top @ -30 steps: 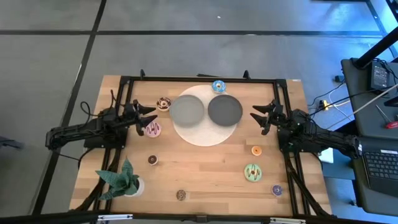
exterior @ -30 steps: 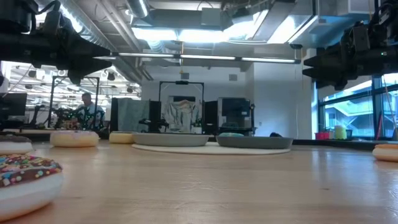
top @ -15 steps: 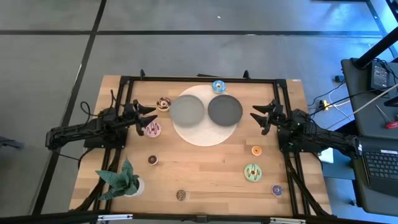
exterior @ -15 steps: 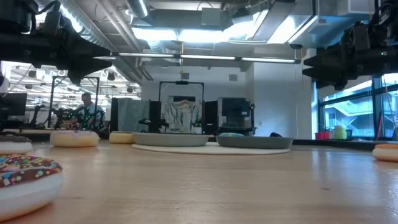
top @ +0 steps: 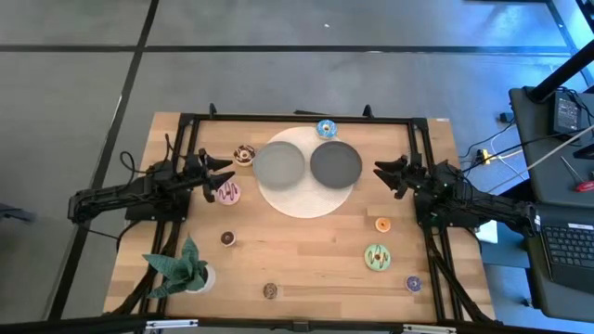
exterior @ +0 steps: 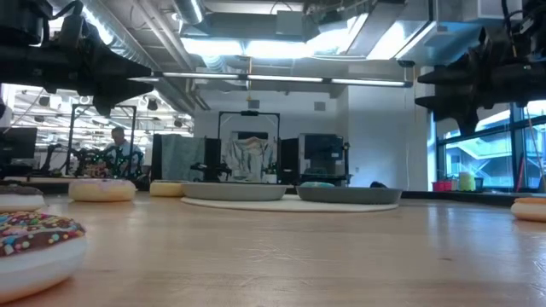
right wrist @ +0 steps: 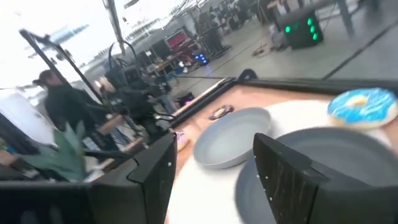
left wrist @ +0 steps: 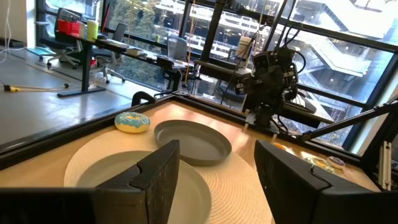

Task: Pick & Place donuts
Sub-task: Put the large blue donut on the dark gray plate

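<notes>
Several small donuts lie flat on the wooden table: blue (top: 326, 128) at the far edge, brown sprinkled (top: 244, 154), pink (top: 228, 193), a small brown one (top: 227, 238), orange (top: 382, 224), green (top: 377, 257), purple (top: 413, 283) and another brown one (top: 270, 290) near the front edge. My left gripper (top: 226, 176) hovers open above the pink donut, facing the plates. My right gripper (top: 380, 176) hovers open at the right of the plates, above the table. In the left wrist view the blue donut (left wrist: 132, 121) lies beyond the open fingers.
A lighter grey plate and a dark grey plate (top: 279, 164) (top: 335, 163) sit side by side on a round white mat (top: 306, 199) at the table's far middle. A green potted plant (top: 181, 267) stands at the near left corner. Bare wood lies between the mat and the front donuts.
My right gripper has turned a little at its wrist while staying open above the table's right side. The left arm and the donuts have kept still.
</notes>
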Controlling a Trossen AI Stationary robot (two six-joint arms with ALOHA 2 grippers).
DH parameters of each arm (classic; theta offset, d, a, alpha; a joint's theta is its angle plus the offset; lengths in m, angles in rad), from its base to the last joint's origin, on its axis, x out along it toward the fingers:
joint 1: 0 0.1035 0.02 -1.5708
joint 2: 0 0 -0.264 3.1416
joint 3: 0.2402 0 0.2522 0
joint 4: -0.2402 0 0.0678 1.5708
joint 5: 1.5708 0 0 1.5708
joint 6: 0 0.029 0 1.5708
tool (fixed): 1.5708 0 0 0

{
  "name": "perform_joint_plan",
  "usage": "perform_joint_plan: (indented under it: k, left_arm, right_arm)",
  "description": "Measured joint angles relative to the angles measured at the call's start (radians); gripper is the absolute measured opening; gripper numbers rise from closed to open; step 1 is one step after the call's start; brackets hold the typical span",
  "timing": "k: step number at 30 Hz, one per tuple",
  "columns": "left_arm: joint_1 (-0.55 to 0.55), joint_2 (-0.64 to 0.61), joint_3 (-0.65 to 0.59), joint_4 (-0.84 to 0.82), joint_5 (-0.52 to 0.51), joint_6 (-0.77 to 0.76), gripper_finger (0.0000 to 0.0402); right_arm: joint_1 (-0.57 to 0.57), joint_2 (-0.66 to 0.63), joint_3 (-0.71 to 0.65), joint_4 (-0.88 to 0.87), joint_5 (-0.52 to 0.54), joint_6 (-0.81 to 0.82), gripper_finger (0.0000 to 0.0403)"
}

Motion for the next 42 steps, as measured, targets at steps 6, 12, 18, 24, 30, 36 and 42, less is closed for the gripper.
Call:
perform_joint_plan:
  k: [6,12,18,24,30,36,42]
  left_arm:
    - [0.0,0.0,0.0,0.0,0.0,0.0,0.0204]
    - [0.0,0.0,0.0,0.0,-0.007,0.0,0.0204]
    - [0.0,0.0,0.0,0.001,-0.037,0.0,0.0204]
    - [0.0,0.0,0.0,0.002,-0.037,0.0,0.0204]
    - [0.0,0.0,0.0,0.002,-0.041,0.0,0.0204]
    - [0.0,0.0,0.0,0.004,-0.096,0.0,0.0204]
    - [0.0,0.0,0.0,0.008,-0.126,0.0,0.0204]
  right_arm:
    - [-0.006,0.001,0.0,0.034,0.137,0.101,0.0213]
    - [-0.034,0.084,0.094,0.141,0.161,0.034,0.0213]
    - [-0.06,0.405,0.369,0.054,0.139,-0.089,0.0213]
    - [-0.195,0.852,0.715,-0.236,0.169,-0.098,0.0213]
    - [-0.364,1.271,1.008,-0.416,0.07,-0.191,0.0213]
    - [-0.463,1.595,1.232,-0.42,-0.032,-0.29,0.0213]
    - [-0.477,1.849,1.412,-0.532,-0.034,-0.35,0.0213]
